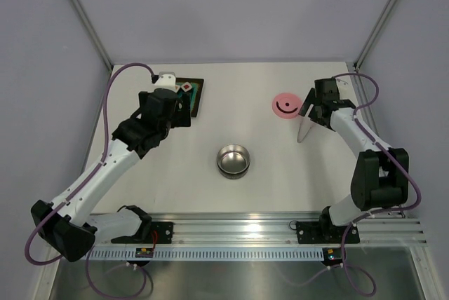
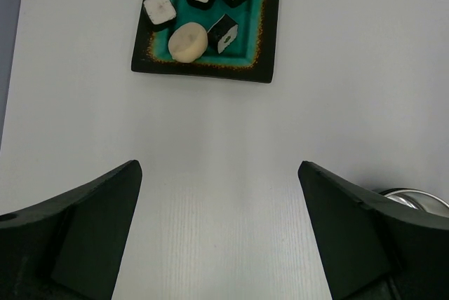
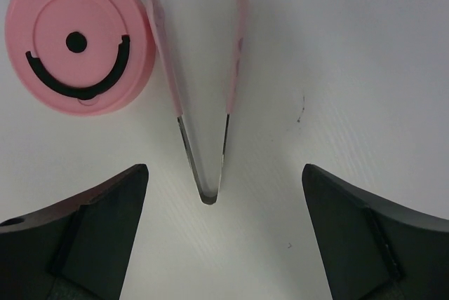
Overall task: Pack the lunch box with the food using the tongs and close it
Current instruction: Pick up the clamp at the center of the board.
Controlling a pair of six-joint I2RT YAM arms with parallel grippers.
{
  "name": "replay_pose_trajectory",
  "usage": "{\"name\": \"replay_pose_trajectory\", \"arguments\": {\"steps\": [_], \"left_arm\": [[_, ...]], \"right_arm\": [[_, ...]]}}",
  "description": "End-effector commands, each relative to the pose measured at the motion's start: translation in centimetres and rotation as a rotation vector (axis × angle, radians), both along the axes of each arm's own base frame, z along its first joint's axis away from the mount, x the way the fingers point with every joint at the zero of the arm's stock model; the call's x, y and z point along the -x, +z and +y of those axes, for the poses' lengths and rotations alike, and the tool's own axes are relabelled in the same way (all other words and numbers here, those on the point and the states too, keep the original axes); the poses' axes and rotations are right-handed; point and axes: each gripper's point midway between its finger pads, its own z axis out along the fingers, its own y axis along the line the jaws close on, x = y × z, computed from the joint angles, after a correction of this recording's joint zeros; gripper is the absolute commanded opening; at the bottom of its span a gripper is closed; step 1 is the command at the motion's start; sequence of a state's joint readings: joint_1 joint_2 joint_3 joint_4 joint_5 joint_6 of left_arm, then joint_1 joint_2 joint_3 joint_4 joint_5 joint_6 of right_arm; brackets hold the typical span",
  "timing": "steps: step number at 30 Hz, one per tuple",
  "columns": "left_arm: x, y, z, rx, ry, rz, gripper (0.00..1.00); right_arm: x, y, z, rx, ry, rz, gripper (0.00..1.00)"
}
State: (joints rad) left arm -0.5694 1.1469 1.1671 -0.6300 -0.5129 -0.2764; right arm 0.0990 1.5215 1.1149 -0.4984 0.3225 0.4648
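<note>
Top external view, showing the lunch box [image 1: 233, 160] uncovered at frame centre on the tabletop [image 1: 175, 174], its pink lid [image 1: 285, 105] and the tongs [image 1: 304, 126] lying just beside each other at upper right. Hovering over the tongs with right jaws spread wide, gripping nothing. Hanging near the black tray [image 2: 203, 69] of food [image 2: 188, 41] at upper left, left jaws equally spread, empty.

table [image 1: 175, 188]: white, matte | walls [image 1: 210, 12]: plain grey panels | near edge: aluminium rail [image 1: 245, 228]

On white table [image 1: 168, 174]: steel lunch box [image 1: 232, 160]; beyond-left of it black tray [image 2: 210, 74]; beyond-right, pink lid [image 1: 285, 105], tongs [image 1: 303, 130].
</note>
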Motion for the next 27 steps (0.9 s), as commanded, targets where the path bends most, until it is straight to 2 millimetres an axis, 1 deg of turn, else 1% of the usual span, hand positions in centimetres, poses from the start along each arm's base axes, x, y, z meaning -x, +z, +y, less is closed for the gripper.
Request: {"name": "replay_pose_trajectory", "arguments": {"steps": [1,3,4,6,7,8,10,12,13,15,16,17,19,20,22,23,26,27], "left_arm": [[-0.5,2.0,-0.7,0.057,-0.002,-0.041,0.99],[-0.4,2.0,-0.7,0.060,-0.001,-0.038,0.99],[-0.4,1.8,-0.7,0.058,0.000,-0.033,0.99],[-0.3,1.7,-0.6,0.058,0.002,-0.028,0.99],[-0.3,1.6,-0.6,0.057,0.002,-0.024,0.99],[-0.3,1.6,-0.5,0.059,0.005,-0.025,0.99],[-0.1,1.4,-0.4,0.056,0.008,-0.018,0.99],[0.0,1.3,-0.4,0.055,0.008,-0.016,0.99],[0.0,1.3,-0.3,0.056,0.010,-0.017,0.99],[0.0,1.2,-0.4,0.055,0.010,-0.015,0.99],[0.0,1.2,-0.3,0.053,0.011,-0.016,0.99],[0.0,1.2,-0.3,0.054,0.012,-0.014,0.99],[0.0,1.3,-0.2,0.059,0.019,-0.022,0.99],[0.0,1.3,-0.1,0.059,0.023,-0.022,0.99],[0.0,1.5,-0.2,0.067,0.022,-0.030,0.99],[0.0,1.5,-0.3,0.068,0.019,-0.030,0.99],[-0.1,1.5,-0.2,0.063,0.025,-0.027,0.99],[-0.1,1.5,-0.2,0.062,0.026,-0.027,0.99]], "right_arm": [[-1.4,-0.8,1.2,-0.029,0.078,0.046,0.99],[-1.9,-1.5,1.6,-0.038,0.097,0.073,1.00],[-2.0,-2.7,1.7,-0.041,0.104,0.103,0.99],[-2.4,-3.6,2.2,-0.062,0.121,0.116,0.99],[-2.5,-4.8,2.4,-0.071,0.123,0.141,1.00],[-2.8,-5.0,2.5,-0.076,0.123,0.141,1.00],[-2.8,-6.6,2.6,-0.082,0.123,0.170,0.99],[-3.0,-7.4,2.7,-0.086,0.127,0.181,0.98],[-3.0,-8.0,2.8,-0.089,0.133,0.194,0.93],[-3.1,-8.7,2.9,-0.092,0.136,0.198,0.89],[-3.0,-9.3,2.9,-0.090,0.138,0.214,0.86],[-3.1,-9.5,2.9,-0.089,0.141,0.212,0.76],[-3.1,-10.2,2.9,-0.085,0.142,0.226,0.67],[-3.1,-10.4,2.9,-0.087,0.144,0.231,0.59],[-3.2,-10.6,2.9,-0.084,0.144,0.242,0.49],[-3.2,-10.5,2.8,-0.080,0.140,0.240,0.39],[-2.9,-9.9,2.4,-0.066,0.127,0.237,0.28],[-3.0,-9.2,2.4,-0.064,0.124,0.221,0.23]]}}
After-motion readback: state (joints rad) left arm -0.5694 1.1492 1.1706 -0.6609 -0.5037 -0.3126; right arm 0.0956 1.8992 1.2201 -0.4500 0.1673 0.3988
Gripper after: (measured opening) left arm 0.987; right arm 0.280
